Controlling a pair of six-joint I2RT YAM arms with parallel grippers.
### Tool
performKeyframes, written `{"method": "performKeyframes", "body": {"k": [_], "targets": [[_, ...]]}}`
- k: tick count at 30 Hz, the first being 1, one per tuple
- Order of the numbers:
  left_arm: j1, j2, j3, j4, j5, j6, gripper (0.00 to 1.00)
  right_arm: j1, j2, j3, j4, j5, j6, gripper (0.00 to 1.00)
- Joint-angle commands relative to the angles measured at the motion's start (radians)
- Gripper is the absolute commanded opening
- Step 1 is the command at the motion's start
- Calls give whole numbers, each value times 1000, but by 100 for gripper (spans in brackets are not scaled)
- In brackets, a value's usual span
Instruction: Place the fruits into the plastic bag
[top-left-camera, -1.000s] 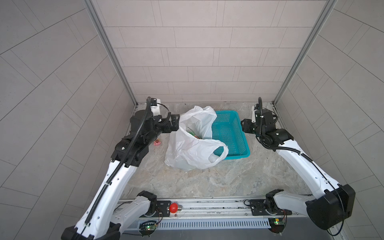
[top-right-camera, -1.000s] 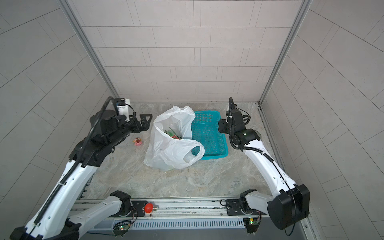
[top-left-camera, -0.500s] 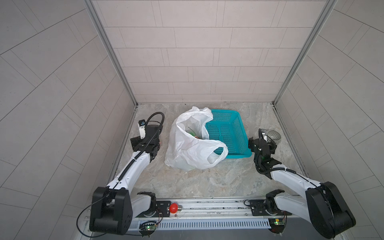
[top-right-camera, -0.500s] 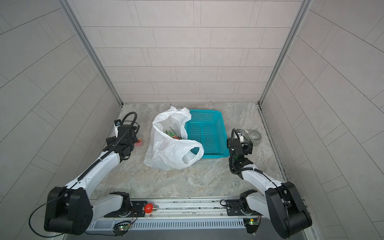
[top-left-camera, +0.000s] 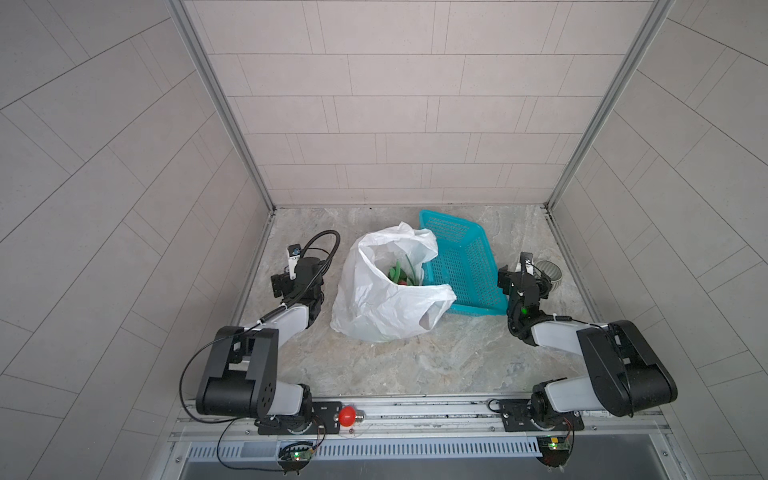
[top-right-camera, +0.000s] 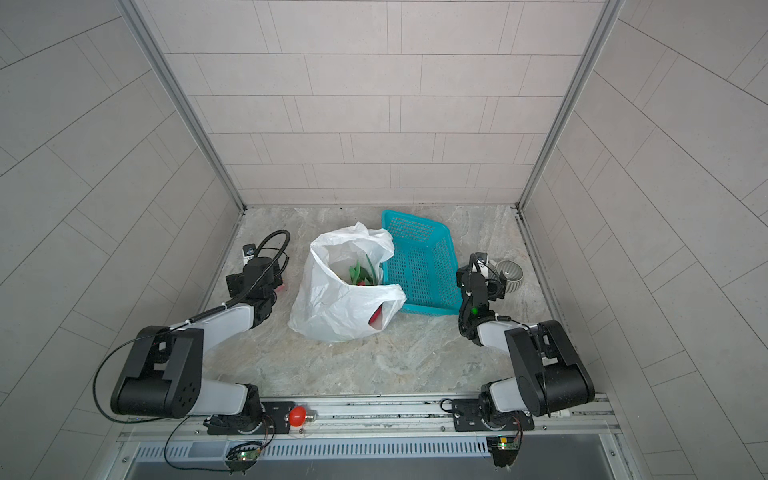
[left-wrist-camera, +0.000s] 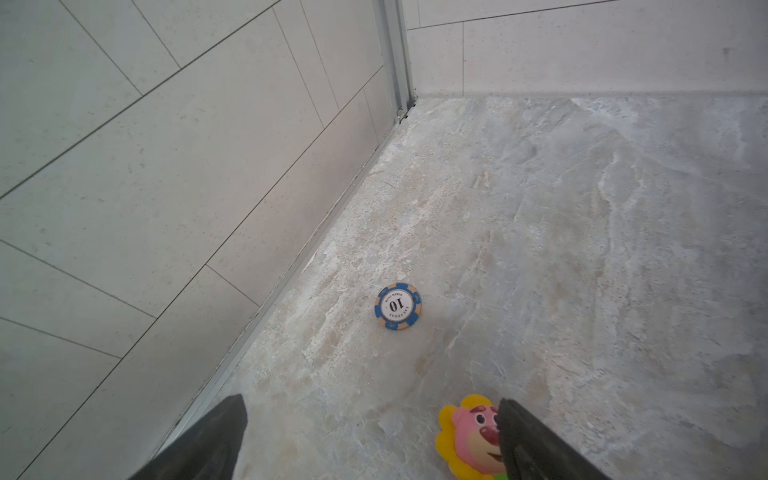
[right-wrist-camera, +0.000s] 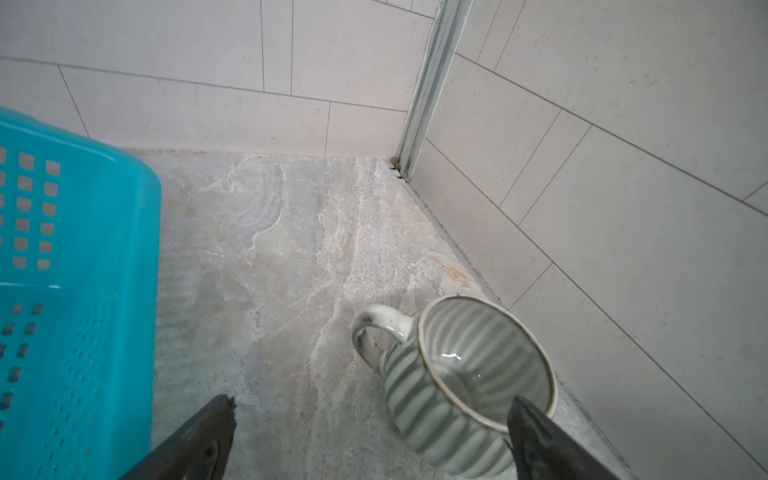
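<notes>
White plastic bag (top-left-camera: 374, 303), one, is sitting between left gripper (left-wrist-camera: 370, 401) and right gripper (right-wrist-camera: 371, 399), showing some red and green fruit (top-left-camera: 401, 276) inside. Both grippers' jaws are standing apart, gripping nothing; one mug (right-wrist-camera: 465, 382) is sitting beside the right gripper.

White-shelled arms (top-left-camera: 291, 326) with black joints, looped black cables (top-left-camera: 328, 233), dark claw fingers (left-wrist-camera: 208, 444).
</notes>
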Motion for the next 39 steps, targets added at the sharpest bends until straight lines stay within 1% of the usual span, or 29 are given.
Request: {"method": "performKeyframes", "body": {"k": [1,2,3,4,5,7,8,9,10,12,14,15,16,17,19,21,23,24,26,27,28,29,31,32,36,39], "targets": [[7,52,-22,130,33,61,100,-41,182,-78,348,-145,-46,99],[9,49,-10,98,54,56,100,-39,128,-66,251,-179,-48,99],[11,47,-16,111,63,58,100,-48,74,-24,87,-216,-41,99],[12,42,-27,127,76,61,100,-51,53,13,-28,-216,-13,99],[16,36,-33,131,106,71,100,-55,85,32,-26,-221,-25,99],[18,27,-50,155,167,99,100,-60,148,-8,153,-233,-53,99],[17,11,-71,177,203,112,100,-59,130,-9,139,-233,-53,99],[18,-16,-89,173,260,97,100,-60,113,5,82,-228,-31,99],[18,-40,-93,150,315,71,100,-60,113,12,63,-226,-28,99],[-1,-67,-55,59,442,70,100,-60,140,-5,137,-234,-53,99],[-13,-54,-20,15,500,107,100,-60,126,3,103,-231,-45,99],[-13,-35,-24,47,489,87,100,-60,130,1,111,-233,-47,99],[-13,-3,-41,118,455,82,100,-60,139,-5,139,-233,-53,99],[-9,28,-74,210,433,81,100,-61,132,-2,124,-235,-53,99],[0,92,-137,390,434,76,100,-60,138,-3,136,-234,-54,99],[12,175,-166,557,412,66,100,-59,132,-6,130,-235,-54,99],[36,113,-96,309,451,40,100,-59,134,-16,153,-235,-56,99],[45,117,-86,286,463,35,100,-59,134,-16,154,-236,-57,99],[47,167,-129,449,460,33,100,-59,137,-9,144,-229,-54,99],[47,173,-128,466,449,39,100,-59,137,-4,131,-225,-52,99],[46,159,-116,413,444,34,100,-59,138,-5,137,-225,-53,99],[46,155,-113,401,444,34,100,-59,137,-6,136,-224,-53,99],[38,164,-137,473,427,42,100,-59,137,-6,137,-225,-52,99],[22,151,-142,463,373,40,100,-59,137,-8,137,-225,-53,99],[18,150,-146,471,379,50,100,-59,137,-6,137,-224,-54,99],[2,152,-157,499,356,63,100,-59,137,-6,137,-225,-52,99]]}}
